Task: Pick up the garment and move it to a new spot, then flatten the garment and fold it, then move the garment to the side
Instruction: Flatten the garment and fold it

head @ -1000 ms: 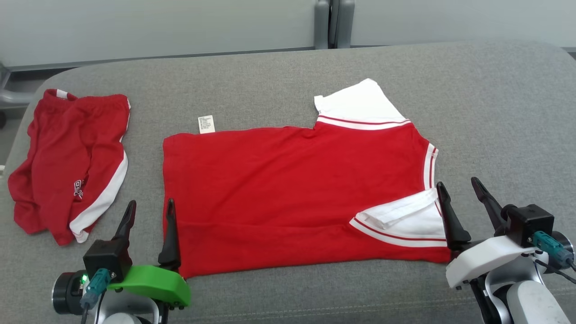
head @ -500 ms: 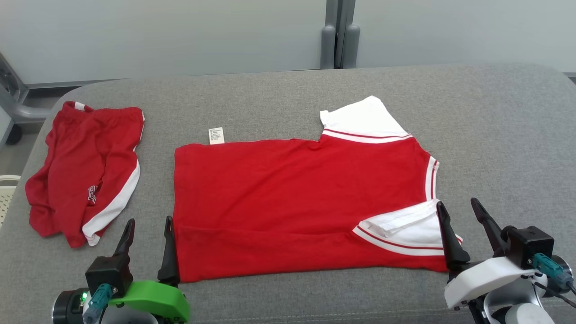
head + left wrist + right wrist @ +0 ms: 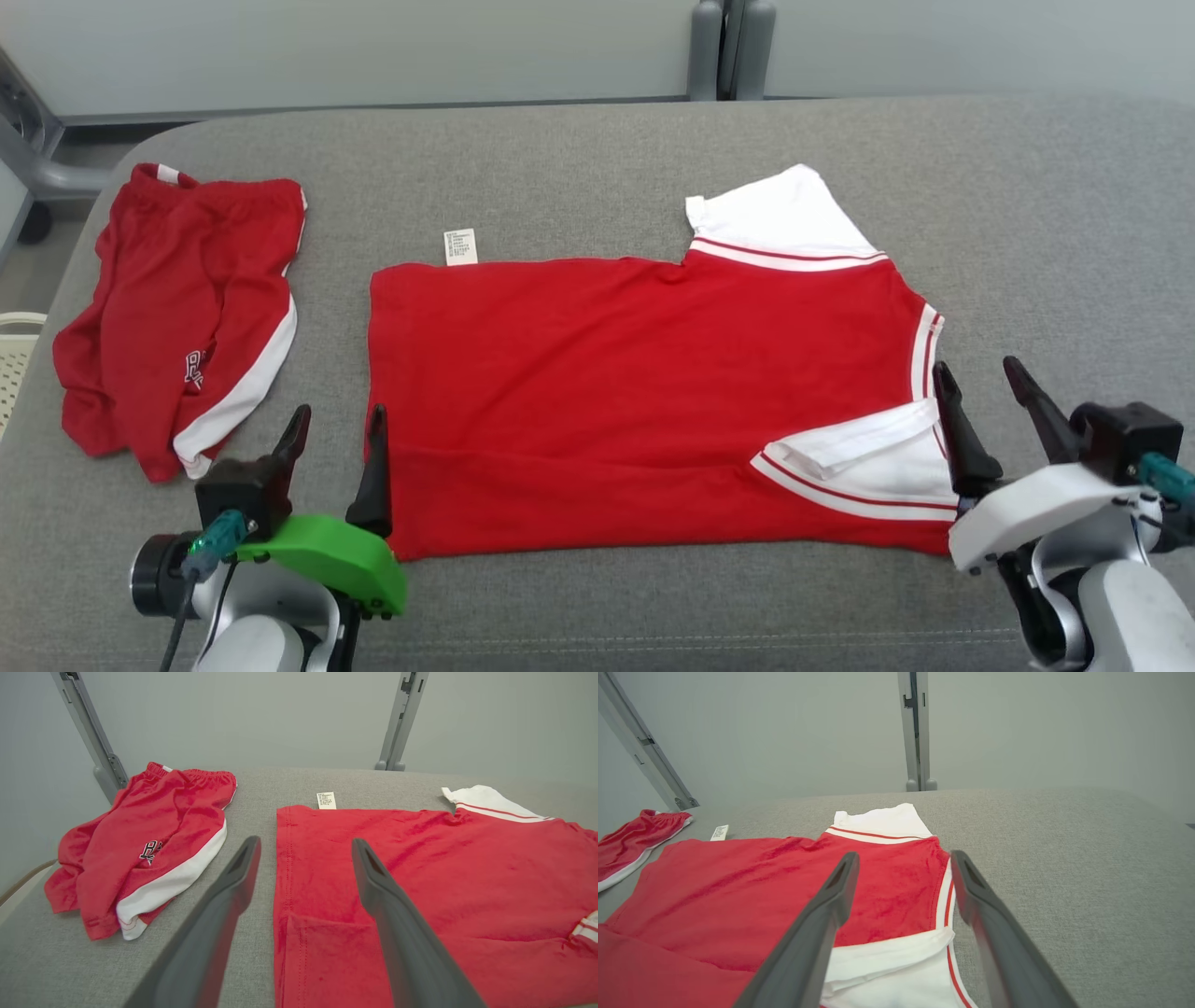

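Note:
The garment (image 3: 635, 392), a red T-shirt with white sleeves, lies spread on the grey cushion (image 3: 1027, 205), hem to the left and collar to the right. Its near sleeve (image 3: 868, 467) is folded in over the body. My left gripper (image 3: 340, 411) stands open at the shirt's near left corner; in the left wrist view the left gripper (image 3: 306, 841) has its right finger over the hem of the garment (image 3: 420, 882). My right gripper (image 3: 977, 366) stands open beside the folded sleeve; in the right wrist view the right gripper (image 3: 904, 854) straddles the collar edge of the garment (image 3: 738, 891). Neither holds anything.
A pair of red shorts (image 3: 177, 317) with white side stripes lies crumpled at the left of the cushion, also seen as the shorts (image 3: 149, 835). A white label (image 3: 459, 247) sticks out from the shirt's far edge. Grey posts (image 3: 730, 47) stand behind the cushion.
The head view has shifted, so the whole picture slid. Both grippers stay open at the shirt's near corners; the shirt and shorts lie as before.

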`<state>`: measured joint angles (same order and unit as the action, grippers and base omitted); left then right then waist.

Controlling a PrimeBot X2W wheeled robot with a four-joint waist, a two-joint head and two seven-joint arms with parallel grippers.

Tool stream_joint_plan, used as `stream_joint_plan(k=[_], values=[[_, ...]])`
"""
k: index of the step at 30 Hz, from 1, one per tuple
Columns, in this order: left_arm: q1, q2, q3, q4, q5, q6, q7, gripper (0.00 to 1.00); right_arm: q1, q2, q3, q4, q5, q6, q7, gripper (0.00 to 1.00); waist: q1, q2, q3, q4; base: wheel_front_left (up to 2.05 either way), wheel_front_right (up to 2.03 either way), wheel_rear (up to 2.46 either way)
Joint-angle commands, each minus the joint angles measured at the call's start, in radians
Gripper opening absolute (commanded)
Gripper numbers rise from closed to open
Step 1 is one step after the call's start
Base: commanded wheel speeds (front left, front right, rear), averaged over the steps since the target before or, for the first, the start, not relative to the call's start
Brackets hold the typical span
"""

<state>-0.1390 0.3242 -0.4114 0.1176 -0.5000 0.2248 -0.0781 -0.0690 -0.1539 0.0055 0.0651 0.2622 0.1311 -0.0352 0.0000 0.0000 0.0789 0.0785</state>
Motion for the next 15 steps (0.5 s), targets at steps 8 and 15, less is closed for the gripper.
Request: stream_joint_plan(k=[8, 15], values=[[-0.221, -0.027, 0.003, 0.094, -0.059, -0.085, 0.078, 1.00, -0.279, -0.143, 0.026, 0.149, 0.095, -0.001, 0.056, 1.00, 0.0000, 0.0000, 0.201, 0.046, 0.00, 0.00, 0.00], [-0.409, -0.058, 0.013, 0.211, -0.106, -0.155, 0.117, 1.00, -0.504, -0.234, 0.081, 0.270, 0.154, -0.001, 0.109, 1.00, 0.0000, 0.0000, 0.324, 0.084, 0.00, 0.00, 0.00]])
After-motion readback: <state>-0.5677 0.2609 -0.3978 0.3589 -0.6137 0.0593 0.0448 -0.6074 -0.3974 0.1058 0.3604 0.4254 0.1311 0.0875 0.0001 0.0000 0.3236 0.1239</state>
